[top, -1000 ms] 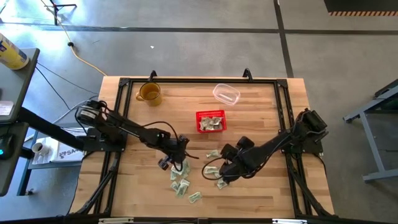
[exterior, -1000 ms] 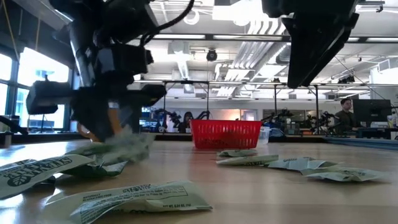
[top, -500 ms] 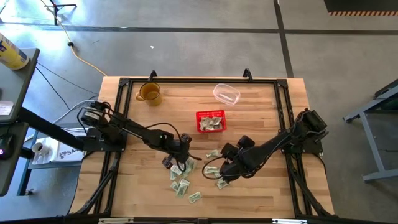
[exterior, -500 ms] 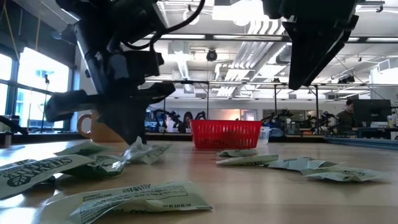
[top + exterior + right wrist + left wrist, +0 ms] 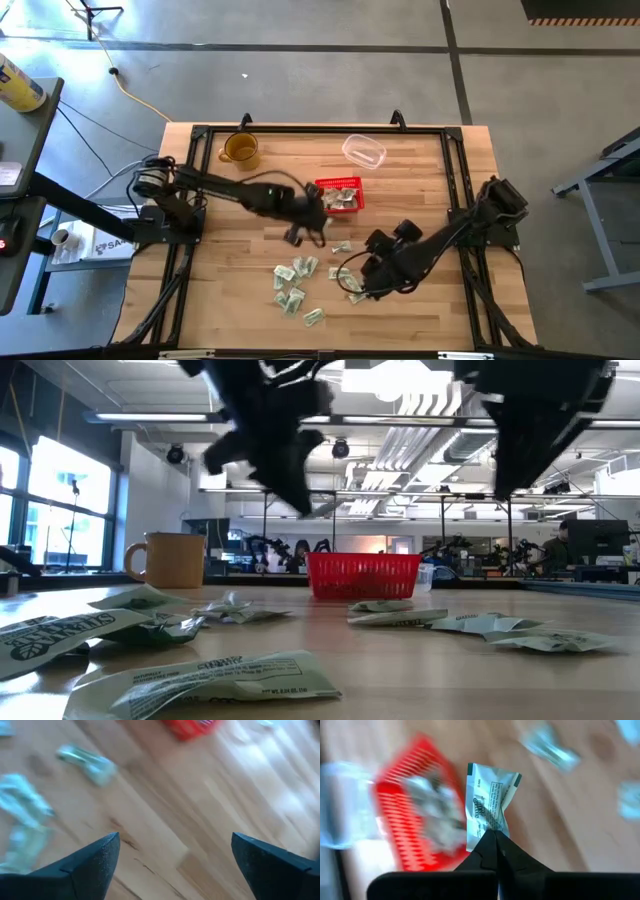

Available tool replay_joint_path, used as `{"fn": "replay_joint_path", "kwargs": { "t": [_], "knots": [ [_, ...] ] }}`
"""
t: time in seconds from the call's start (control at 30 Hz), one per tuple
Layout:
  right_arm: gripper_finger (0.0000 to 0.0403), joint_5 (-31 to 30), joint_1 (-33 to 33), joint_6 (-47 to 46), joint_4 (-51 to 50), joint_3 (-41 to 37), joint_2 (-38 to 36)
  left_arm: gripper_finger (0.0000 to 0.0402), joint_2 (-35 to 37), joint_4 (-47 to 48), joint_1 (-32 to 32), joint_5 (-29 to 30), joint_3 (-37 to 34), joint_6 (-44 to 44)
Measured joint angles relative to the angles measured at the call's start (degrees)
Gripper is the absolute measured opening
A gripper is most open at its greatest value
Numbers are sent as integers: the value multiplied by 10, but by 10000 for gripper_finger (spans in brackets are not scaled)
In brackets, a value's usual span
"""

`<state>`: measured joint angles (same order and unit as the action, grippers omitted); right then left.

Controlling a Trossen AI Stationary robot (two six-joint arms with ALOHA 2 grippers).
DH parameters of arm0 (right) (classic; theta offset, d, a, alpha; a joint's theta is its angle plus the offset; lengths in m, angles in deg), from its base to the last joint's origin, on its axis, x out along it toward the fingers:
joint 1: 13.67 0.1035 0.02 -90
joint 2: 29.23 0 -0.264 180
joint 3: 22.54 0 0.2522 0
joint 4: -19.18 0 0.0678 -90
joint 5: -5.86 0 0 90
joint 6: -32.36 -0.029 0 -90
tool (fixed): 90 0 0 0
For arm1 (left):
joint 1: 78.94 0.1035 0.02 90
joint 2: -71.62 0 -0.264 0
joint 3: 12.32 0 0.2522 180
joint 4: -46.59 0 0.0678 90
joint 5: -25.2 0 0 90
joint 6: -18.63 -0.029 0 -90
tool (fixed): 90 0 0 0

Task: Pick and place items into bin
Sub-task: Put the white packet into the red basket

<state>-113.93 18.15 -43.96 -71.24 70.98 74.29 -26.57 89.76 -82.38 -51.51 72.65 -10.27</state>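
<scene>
Lifted from the scattered pile, now beside the small red slatted plastic basket (image 5: 339, 194): left gripper (image 5: 492, 834), clamped on one wrinkled green-and-white paper packet (image 5: 489, 802). Several packets (image 5: 342, 200) already in the basket. Right gripper (image 5: 175, 851) spread wide, empty, above loose packets (image 5: 293, 283) on the wooden table (image 5: 420, 190).

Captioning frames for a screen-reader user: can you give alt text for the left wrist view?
The left gripper pinches a crumpled green-and-white packet upright between its shut dark fingers, above a wooden table. Beyond the packet, the red basket holds more packets, and loose packets lie blurred on the wood.
</scene>
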Motion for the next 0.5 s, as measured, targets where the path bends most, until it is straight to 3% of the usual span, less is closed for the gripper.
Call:
{"fn": "replay_joint_path", "kwargs": {
  "t": [0.1, 0.2, 0.33, 0.5],
  "knots": [
    [350, 14, 18, -39, -36, 0, 0, 22, -2, -31, 46, -18, 30, -11],
    [337, 36, 34, -44, -42, 0, 0, 23, -20, -45, 102, -91, 49, -18],
    [331, 63, 50, -64, -49, 0, 0, 71, -68, -40, 150, -185, 73, 10],
    [334, 79, 65, -75, -42, 0, 0, 168, -100, -30, 154, -108, 83, 50]
  ]
}}
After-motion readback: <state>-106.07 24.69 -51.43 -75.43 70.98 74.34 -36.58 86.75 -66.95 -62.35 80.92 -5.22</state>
